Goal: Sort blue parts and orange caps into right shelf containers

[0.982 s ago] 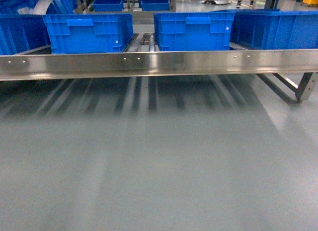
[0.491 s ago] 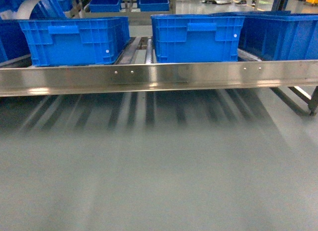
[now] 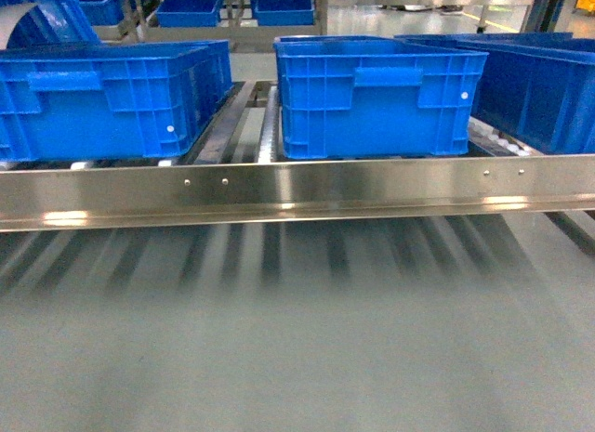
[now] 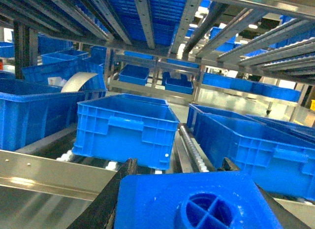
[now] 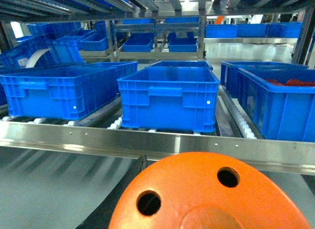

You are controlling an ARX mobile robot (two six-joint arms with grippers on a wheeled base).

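My right hand [image 5: 206, 209] grips an orange cap [image 5: 211, 189]; my left hand [image 4: 187, 209] grips a blue part [image 4: 189, 199]. The crates [image 3: 372, 93] sit straight ahead, across the shelf rail [image 3: 297, 186].

Three crates sit side by side on the shelf rollers behind the steel rail [image 3: 297, 186]: one left [image 3: 112, 98], one centre [image 3: 376, 98], another further right [image 3: 544, 88]. More crates [image 3: 191, 5] sit behind them.

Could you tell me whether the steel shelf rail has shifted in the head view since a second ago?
Yes: the steel rail sits lower in frame and the crates look larger, so the camera approached.
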